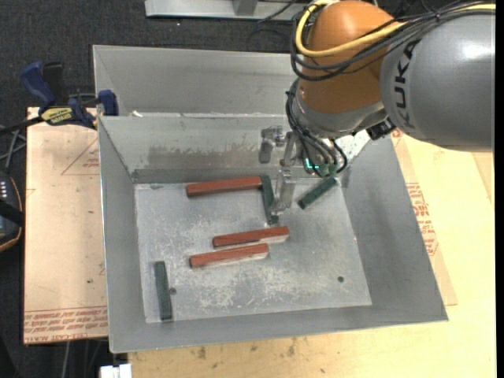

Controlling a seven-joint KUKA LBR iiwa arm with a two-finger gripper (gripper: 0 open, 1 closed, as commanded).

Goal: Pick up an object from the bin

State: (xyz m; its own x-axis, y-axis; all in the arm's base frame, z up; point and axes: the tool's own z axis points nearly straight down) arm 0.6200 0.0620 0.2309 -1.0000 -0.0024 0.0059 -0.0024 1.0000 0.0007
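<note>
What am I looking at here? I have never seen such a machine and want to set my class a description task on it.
This is one photo, from a camera looking down into a grey metal bin, slightly sideways. The large grey and orange machine reaching in from the right is a robot arm; its gripper hangs near the bin's back. On the floor lie three red-brown bars: one at the back, two close together in the middle. One dark green bar lies front left, another tilts just right of the gripper. Whether the gripper holds anything cannot be told.
</note>
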